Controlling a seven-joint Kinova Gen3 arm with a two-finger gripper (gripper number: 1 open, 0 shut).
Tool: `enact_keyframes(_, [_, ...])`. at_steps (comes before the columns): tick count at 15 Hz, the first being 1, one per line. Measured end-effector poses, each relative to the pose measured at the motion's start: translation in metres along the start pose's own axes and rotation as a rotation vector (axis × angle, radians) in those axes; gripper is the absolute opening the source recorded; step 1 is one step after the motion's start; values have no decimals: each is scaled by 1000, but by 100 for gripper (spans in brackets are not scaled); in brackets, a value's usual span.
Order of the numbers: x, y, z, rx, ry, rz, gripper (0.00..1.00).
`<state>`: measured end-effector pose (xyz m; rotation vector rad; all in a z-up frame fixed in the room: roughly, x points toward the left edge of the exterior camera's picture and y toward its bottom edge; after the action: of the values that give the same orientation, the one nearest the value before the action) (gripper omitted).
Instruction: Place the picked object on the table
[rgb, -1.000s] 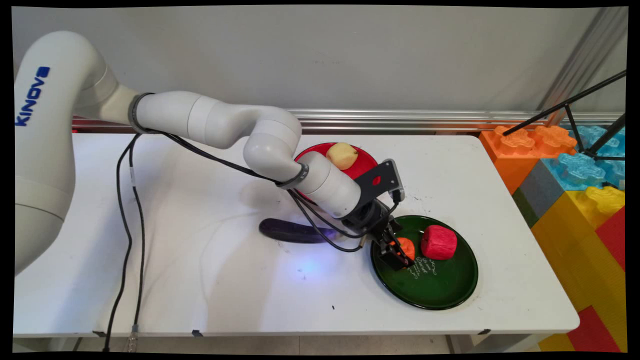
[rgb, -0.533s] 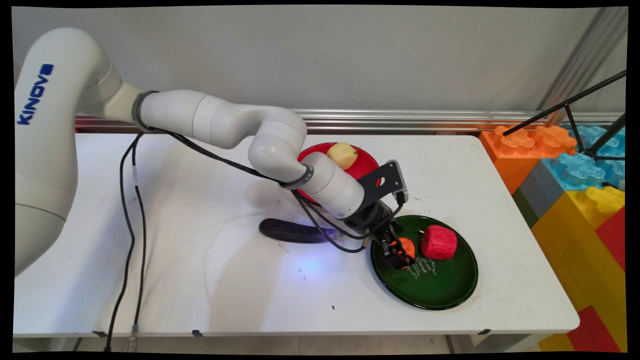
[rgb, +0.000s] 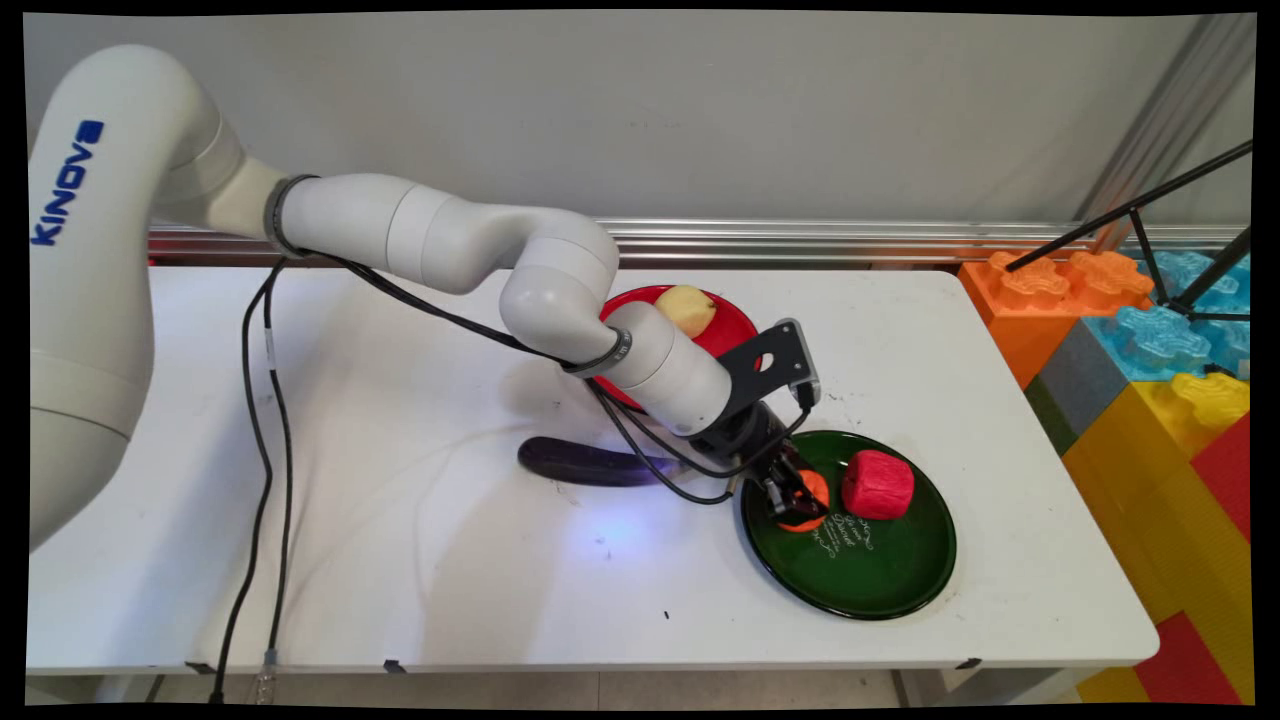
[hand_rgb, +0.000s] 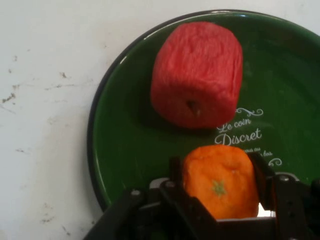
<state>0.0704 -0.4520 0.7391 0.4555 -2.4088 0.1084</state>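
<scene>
My gripper (rgb: 798, 497) is down on the left part of a dark green plate (rgb: 880, 598), shut on a small orange fruit (rgb: 812, 490). In the hand view the orange fruit (hand_rgb: 220, 187) sits between the two black fingers (hand_rgb: 175, 172), which press on both its sides, so the gripper (hand_rgb: 218, 172) holds it low over the green plate (hand_rgb: 125, 150). A red, blocky fruit (rgb: 878, 484) lies on the same plate just right of the orange one, apart from it. In the hand view this red fruit (hand_rgb: 197, 75) lies beyond the fingertips.
A dark purple aubergine (rgb: 585, 462) lies on the table left of the green plate, under the arm's cables. Behind the wrist stands a red plate (rgb: 735, 325) with a yellow fruit (rgb: 685, 310). Big coloured toy blocks (rgb: 1150, 350) and a black tripod (rgb: 1190, 250) flank the table's right end.
The fingers have drawn together onto the orange fruit. The hand has shifted slightly down and to the right over the plate; the red fruit has stayed put.
</scene>
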Motion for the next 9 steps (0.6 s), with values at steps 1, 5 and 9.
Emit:
enact_keyframes(1, [2,0,-1,4,1,-2,0])
enact_keyframes(5, [18,-2,-12,14,16,-33,0])
enact_keyframes(9, [39,2,-34,-7,42,-68,0])
